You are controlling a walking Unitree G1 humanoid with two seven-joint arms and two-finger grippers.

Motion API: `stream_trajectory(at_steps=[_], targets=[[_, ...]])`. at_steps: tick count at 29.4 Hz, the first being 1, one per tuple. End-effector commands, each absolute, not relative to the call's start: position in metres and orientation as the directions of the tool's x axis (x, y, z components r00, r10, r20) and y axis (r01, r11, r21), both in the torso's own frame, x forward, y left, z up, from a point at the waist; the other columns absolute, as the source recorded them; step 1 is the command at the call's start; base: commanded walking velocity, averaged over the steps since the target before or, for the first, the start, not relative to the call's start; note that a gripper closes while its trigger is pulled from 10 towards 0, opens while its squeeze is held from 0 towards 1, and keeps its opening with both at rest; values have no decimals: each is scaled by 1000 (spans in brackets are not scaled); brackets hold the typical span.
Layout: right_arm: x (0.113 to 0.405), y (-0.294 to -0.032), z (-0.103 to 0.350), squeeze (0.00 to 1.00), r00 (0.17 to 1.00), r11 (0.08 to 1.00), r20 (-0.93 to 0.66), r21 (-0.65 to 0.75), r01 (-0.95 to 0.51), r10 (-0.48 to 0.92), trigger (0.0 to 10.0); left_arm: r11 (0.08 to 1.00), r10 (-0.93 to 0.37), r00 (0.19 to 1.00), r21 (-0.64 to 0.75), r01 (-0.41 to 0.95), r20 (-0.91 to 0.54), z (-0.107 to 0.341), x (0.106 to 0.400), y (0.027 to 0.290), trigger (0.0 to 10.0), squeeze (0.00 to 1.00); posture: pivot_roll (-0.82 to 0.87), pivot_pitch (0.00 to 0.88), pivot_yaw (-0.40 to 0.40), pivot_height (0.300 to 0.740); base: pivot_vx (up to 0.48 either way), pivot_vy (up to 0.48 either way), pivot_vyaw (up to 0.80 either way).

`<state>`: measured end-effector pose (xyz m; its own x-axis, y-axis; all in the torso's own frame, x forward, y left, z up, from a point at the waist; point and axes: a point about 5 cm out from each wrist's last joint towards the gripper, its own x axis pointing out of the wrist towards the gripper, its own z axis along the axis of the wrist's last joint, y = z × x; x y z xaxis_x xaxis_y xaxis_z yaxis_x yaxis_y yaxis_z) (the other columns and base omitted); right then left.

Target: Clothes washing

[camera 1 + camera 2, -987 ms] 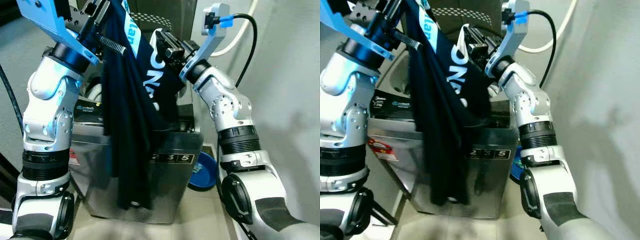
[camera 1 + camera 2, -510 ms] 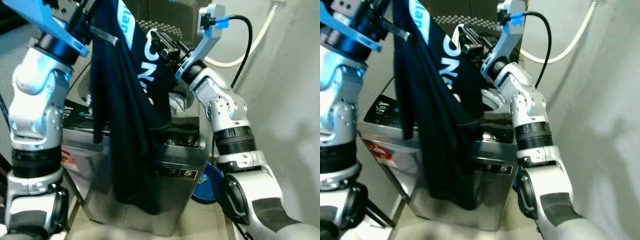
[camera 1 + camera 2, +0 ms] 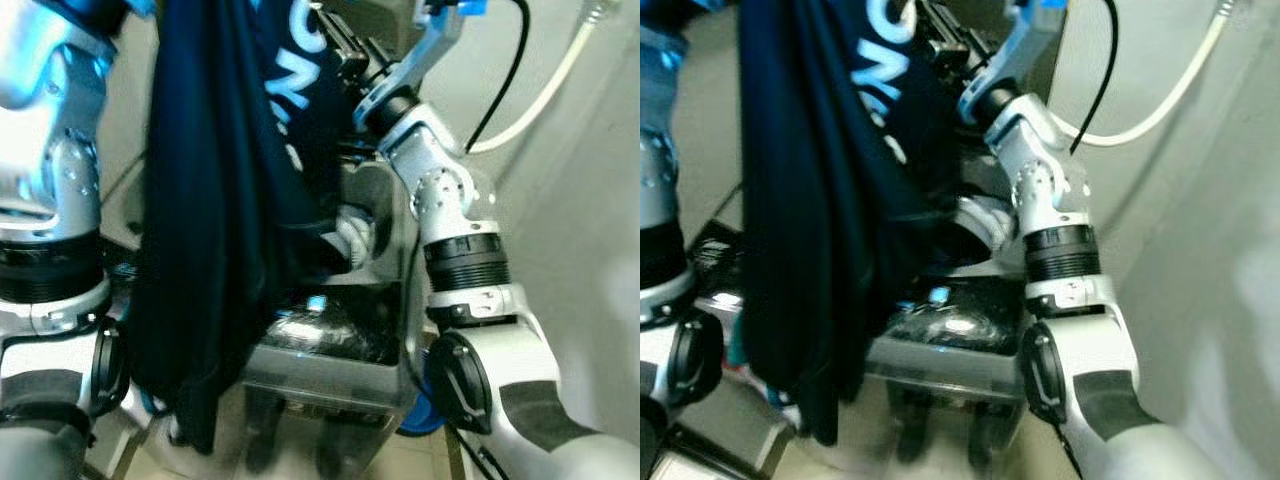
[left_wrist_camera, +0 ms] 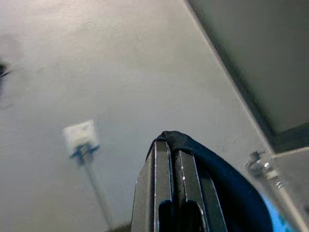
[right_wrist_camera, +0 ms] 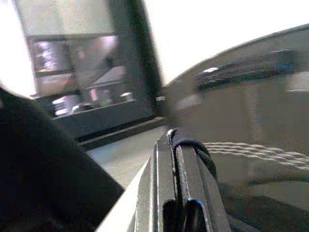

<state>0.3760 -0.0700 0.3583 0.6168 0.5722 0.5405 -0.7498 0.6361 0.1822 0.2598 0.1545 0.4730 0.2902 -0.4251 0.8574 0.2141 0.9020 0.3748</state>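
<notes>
Dark navy garment (image 3: pixel 215 210) with light-blue lettering, held aloft above and in front of the top-loading washing machine (image 3: pixel 330 345); its lower edge hangs down past the machine's front. Left end effector (image 4: pixel 166 145): fingers pressed together, a fold of the garment pinched at their tips. Right end effector (image 5: pixel 172 140): fingers likewise closed on a dark edge of the garment. A white hose (image 3: pixel 545 95) runs along the wall behind the right arm.
</notes>
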Motion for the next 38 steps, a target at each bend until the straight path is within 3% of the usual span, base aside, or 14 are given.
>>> stream_trajectory(at_steps=[1,9,12,15,20,23,24,26,29,30,31,32,37,38], targets=[[376,-76,364,0,611,643,569,178,-745,551,0,912,-409,258,387,136,875,486,248,159,10000,0,172,0,-59,740,0,0,0],[380,-77,373,0,622,680,583,154,-717,524,0,896,-303,333,386,-220,893,498,258,195,10000,0,176,0,-76,740,0,0,0],[381,-77,375,0,624,691,585,143,-708,518,0,878,-288,343,390,-279,894,500,261,201,10000,0,176,0,-76,740,0,0,0],[383,-75,394,0,612,716,615,107,-689,497,0,771,-243,378,414,-483,893,512,269,220,10000,0,182,0,-92,740,0,0,0],[383,-75,416,0,598,732,657,101,-674,460,0,653,-167,384,394,-647,908,524,271,244,10000,0,184,0,-101,740,0,0,0],[384,-62,408,0,599,731,611,48,-680,517,0,659,-98,462,405,-633,881,502,288,261,10000,0,191,0,-110,740,0,0,0],[385,-51,392,0,604,726,545,-14,-687,582,0,681,-75,531,433,-591,844,477,303,265,10000,0,190,0,-111,740,0,0,0],[385,-51,392,0,604,726,545,-14,-687,582,0,681,-75,531,433,-591,844,477,303,265,10000,0,190,0,-111,740,0,0,0],[386,-34,354,0,631,712,395,-90,-697,667,0,734,-55,694,500,-459,718,403,335,264,10000,0,181,0,-111,740,0,0,0],[387,-29,339,0,648,713,331,-127,-690,686,7608,759,-49,770,524,-385,637,361,349,259,10000,0,176,0,-109,740,0,0,0],[387,-29,339,0,648,713,331,-127,-690,686,7608,759,-49,770,524,-385,637,361,349,259,10000,0,176,0,-109,740,0,0,0],[388,-26,330,0,660,714,287,-157,-683,694,10000,780,-48,815,531,-331,578,332,357,256,10000,0,172,0,-107,740,0,0,0],[389,-23,318,0,675,715,238,-195,-671,698,10000,811,-59,864,529,-250,499,297,366,246,10000,0,169,0,-106,740,0,0,0],[389,-23,315,514,671,708,227,-212,-674,706,10000,822,-72,874,525,-221,480,288,371,240,10000,0,169,0,-106,740,0,0,0]])
